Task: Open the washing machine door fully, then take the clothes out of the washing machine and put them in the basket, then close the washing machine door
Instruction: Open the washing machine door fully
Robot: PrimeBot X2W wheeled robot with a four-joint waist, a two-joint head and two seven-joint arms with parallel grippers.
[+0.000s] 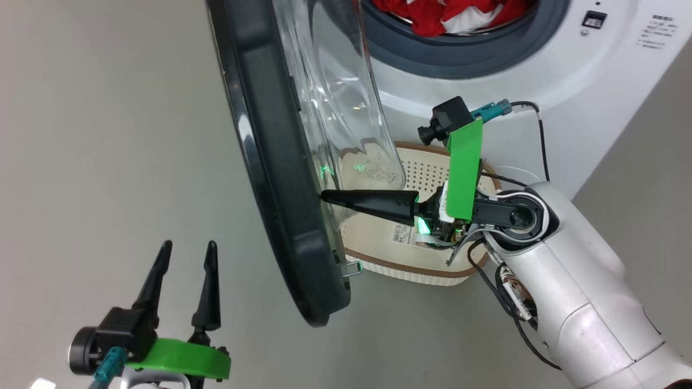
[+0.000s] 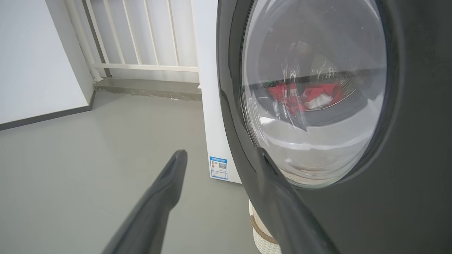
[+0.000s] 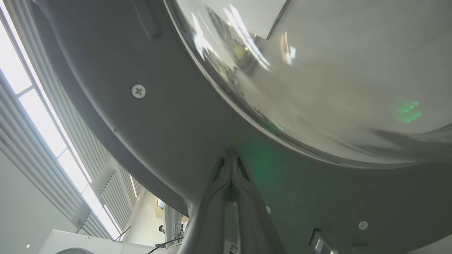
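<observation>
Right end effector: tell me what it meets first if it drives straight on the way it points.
The door. The right end effector, closed, aims at the door's dark inner face, and its tips look at or almost on it, though depth is hard to judge.

I count one big white front-loading washing machine (image 1: 594, 70), one round black-rimmed glass door (image 1: 270, 162), one small cream perforated plastic basket (image 1: 411, 267), and one heap of red and white fabric (image 1: 432, 13); how many garments, I can't say. Two grippers, left gripper (image 1: 188, 246) and right gripper (image 1: 327, 196), two dark fingers apiece.
</observation>
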